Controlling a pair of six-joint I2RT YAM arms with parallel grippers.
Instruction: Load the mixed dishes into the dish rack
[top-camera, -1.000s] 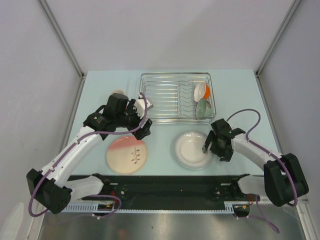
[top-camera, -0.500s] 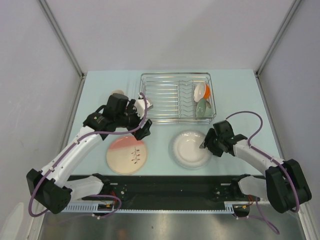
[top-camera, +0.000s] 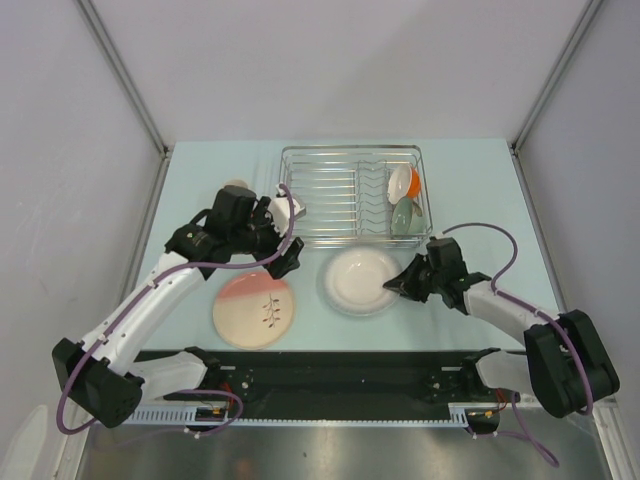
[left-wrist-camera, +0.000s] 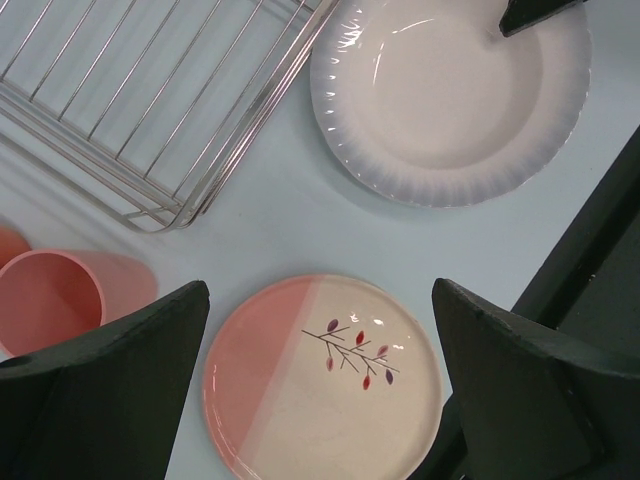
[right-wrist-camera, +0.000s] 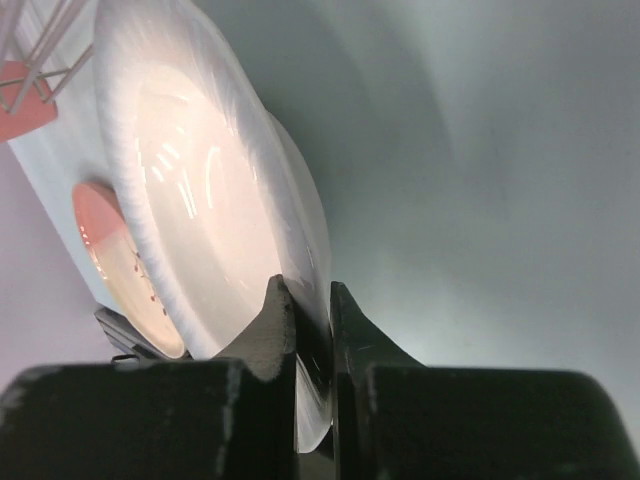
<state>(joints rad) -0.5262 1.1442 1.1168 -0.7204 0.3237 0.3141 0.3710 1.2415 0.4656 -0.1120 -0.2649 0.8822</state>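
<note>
Hovering with jaws spread wide, your left claw (left-wrist-camera: 320, 290) hangs above the cream-and-pink plate (left-wrist-camera: 320, 385), which lies flat on the worktop (top-camera: 480, 200). A pink cup (left-wrist-camera: 50, 300) lies near it. Further right, the dish rack (top-camera: 320, 200) holds two bowls (top-camera: 402, 184) on edge at its right end. Just in front of it is the large white plate (top-camera: 355, 280), its right rim pinched by your right claw (right-wrist-camera: 305, 300).

Cream-and-pink plate (left-wrist-camera: 322, 390), purple-red leaf sprig
</note>
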